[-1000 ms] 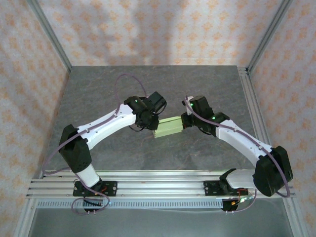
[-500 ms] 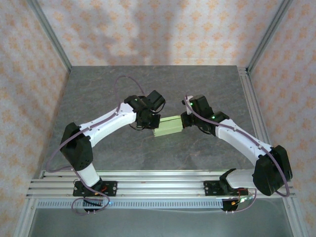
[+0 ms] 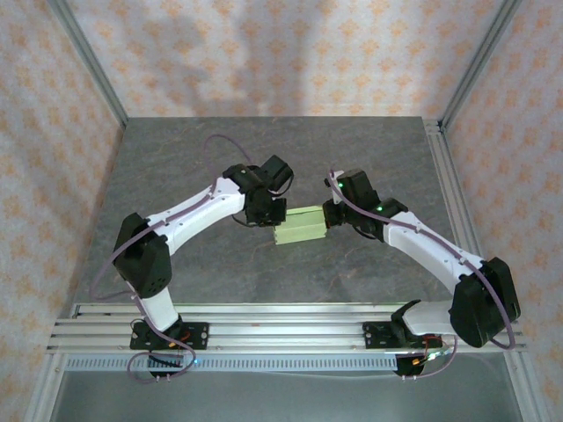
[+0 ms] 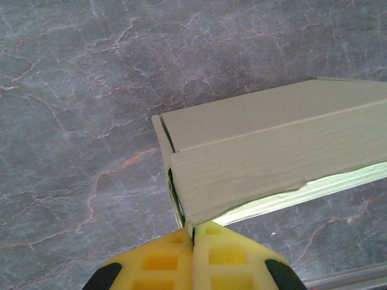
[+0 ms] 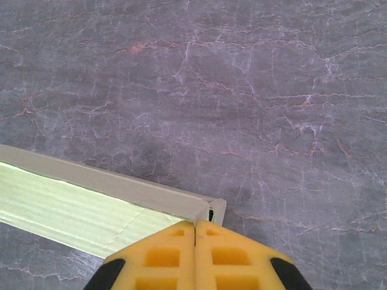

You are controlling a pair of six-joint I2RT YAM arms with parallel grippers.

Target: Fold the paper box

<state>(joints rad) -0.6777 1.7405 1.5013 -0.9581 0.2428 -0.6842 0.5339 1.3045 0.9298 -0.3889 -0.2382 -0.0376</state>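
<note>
Left hand (image 4: 193,234): the fingers are pressed flat together with no gap. The tip sits at the nearest end corner of the paper box (image 3: 301,226), and the end edge runs straight down into the seam between the pads. I cannot tell whether a sliver of card is nipped there.
Right hand (image 5: 195,225): this hand is also closed tight, with its tip at the opposite end's corner. A small dark slot in the card shows just ahead of the fingertips.
Paper box: it lies on the desk (image 3: 369,167) between the two hands, directly in front of each tip. It is a long, shallow rectangle. From the left hand it stretches ahead and to the right; from the right hand it runs off to the left.
Seams: a dark gap runs along the end by the left hand, and a brighter green strip shows under the top panel's long edge.
Stage, as I judge it: the body looks formed and the ends are being closed.
Risk, buckling: thin card pressed from both ends at once could bow or crease in the middle.
Risk, sliding: the box is light and the desk looks smooth. If one hand pushes harder, the box could pivot away from the other.
Risk, flap undone: if either hand does have card nipped, drawing back could pull the end open or tear it.
Risk, mis-tuck: at the gapped end, a tab could ride outside instead of seating inside.
</note>
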